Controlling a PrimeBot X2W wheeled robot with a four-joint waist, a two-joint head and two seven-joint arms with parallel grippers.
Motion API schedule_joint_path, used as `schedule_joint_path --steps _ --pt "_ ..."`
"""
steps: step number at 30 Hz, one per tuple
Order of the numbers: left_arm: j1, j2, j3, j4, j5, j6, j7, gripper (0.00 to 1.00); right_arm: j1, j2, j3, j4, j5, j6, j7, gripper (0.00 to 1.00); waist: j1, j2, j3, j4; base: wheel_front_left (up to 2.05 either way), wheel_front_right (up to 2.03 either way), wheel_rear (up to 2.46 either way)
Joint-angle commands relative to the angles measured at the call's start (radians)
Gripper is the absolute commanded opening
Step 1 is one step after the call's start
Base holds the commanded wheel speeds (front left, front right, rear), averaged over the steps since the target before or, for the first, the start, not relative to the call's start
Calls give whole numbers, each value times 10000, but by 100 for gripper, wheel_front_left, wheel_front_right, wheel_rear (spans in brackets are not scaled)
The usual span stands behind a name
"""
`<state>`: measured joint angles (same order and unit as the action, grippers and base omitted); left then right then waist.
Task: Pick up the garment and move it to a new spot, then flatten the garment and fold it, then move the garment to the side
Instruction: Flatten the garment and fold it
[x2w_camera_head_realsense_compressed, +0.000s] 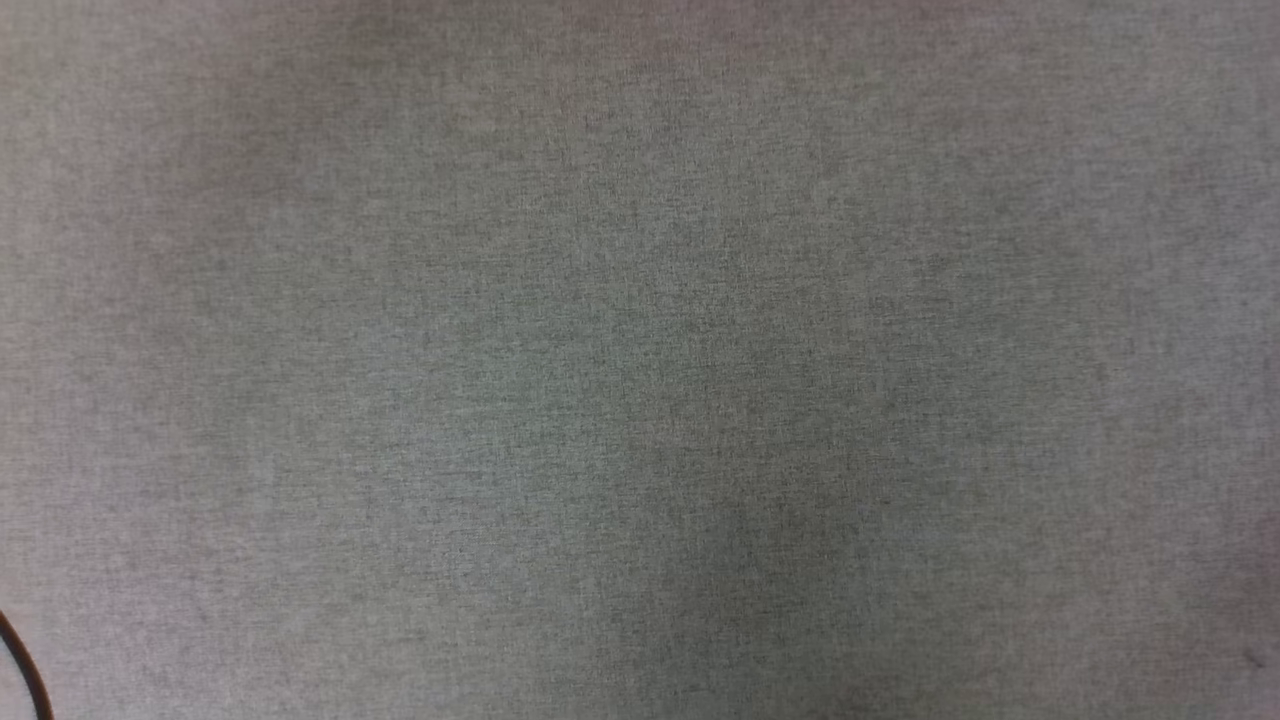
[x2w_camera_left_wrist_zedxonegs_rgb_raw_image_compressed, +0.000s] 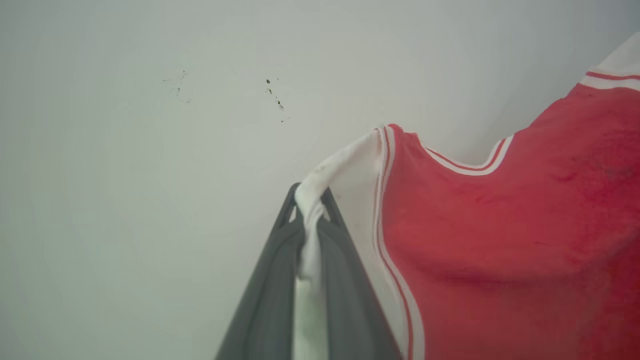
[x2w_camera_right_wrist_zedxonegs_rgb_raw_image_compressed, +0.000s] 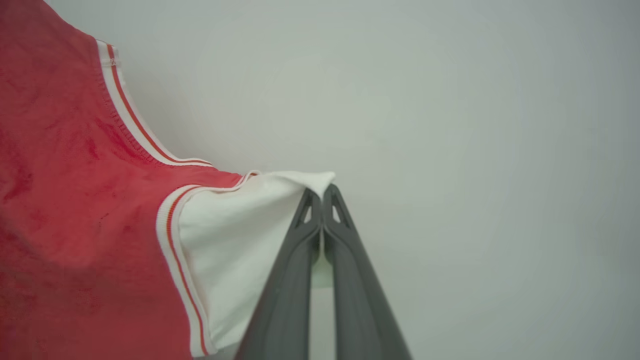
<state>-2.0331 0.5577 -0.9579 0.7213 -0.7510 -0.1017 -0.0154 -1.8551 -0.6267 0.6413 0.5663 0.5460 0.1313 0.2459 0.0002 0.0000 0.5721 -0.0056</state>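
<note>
While each gripper pinches a white sleeve, we see the garment (x2w_camera_left_wrist_zedxonegs_rgb_raw_image_compressed: 500, 225) held up against a plain pale background, spread between the two arms. The left gripper (x2w_camera_left_wrist_zedxonegs_rgb_raw_image_compressed: 311, 200) has its dark fingers clamped on a bunched strip of one sleeve (x2w_camera_left_wrist_zedxonegs_rgb_raw_image_compressed: 350, 170), with the red body spreading to the right of that view. The right gripper (x2w_camera_right_wrist_zedxonegs_rgb_raw_image_compressed: 322, 192) has its fingers pressed tip to tip on the corner of the other sleeve (x2w_camera_right_wrist_zedxonegs_rgb_raw_image_compressed: 240, 225), with the red body to the left. Our head view looks down on a grey woven surface (x2w_camera_head_realsense_compressed: 640, 360) with a thin dark cable (x2w_camera_head_realsense_compressed: 25, 670) at its lower left. We judge the pick-up done; laying down, flattening, folding and moving aside remain. The shoulder line, its long axis here, runs gripper to gripper, with the striped neckline (x2w_camera_left_wrist_zedxonegs_rgb_raw_image_compressed: 470, 167) toward the fingertips and the body falling back toward the wrists.
</note>
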Motion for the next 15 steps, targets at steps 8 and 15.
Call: schedule_joint_path --steps 8,15 --pt "-262 -346 -184 1138 -20 -192 -681 0 -432 477 652 1012 -41 -10 -716 0 -2 0 281 22 0 0 0" --pt "1297 -508 -596 1697 -585 -264 -1219 0 1068 890 1298 1724 548 -10 -1640 0 -2 0 219 -23 0 0 0"
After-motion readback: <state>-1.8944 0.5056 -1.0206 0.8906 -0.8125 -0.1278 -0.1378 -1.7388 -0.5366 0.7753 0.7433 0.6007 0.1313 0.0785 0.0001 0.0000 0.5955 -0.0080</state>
